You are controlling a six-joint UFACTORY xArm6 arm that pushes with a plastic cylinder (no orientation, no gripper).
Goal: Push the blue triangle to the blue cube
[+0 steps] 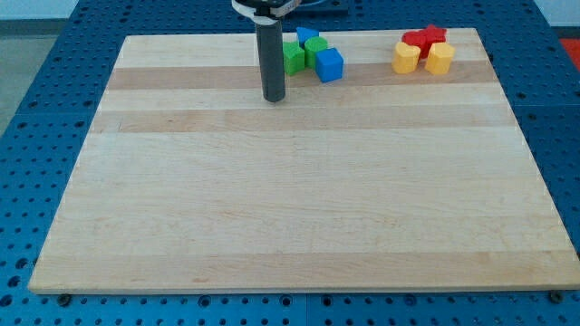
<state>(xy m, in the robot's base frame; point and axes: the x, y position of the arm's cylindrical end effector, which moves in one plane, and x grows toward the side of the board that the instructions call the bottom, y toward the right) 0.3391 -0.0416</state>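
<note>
The blue cube (330,64) sits near the view's top, right of centre. The blue triangle (306,35) lies just above and left of it, partly hidden behind a green block (314,48). A second green block (294,58) sits left of the cube. These blocks form a tight cluster and seem to touch. My tip (275,97) rests on the board just below and left of the cluster, a short gap left of the left green block. The rod hides part of that green block's left side.
A red star-shaped block (425,38) and two yellow blocks (406,58) (439,59) cluster at the view's top right. The wooden board (290,199) sits on a blue perforated table (27,136); its top edge is close behind the blocks.
</note>
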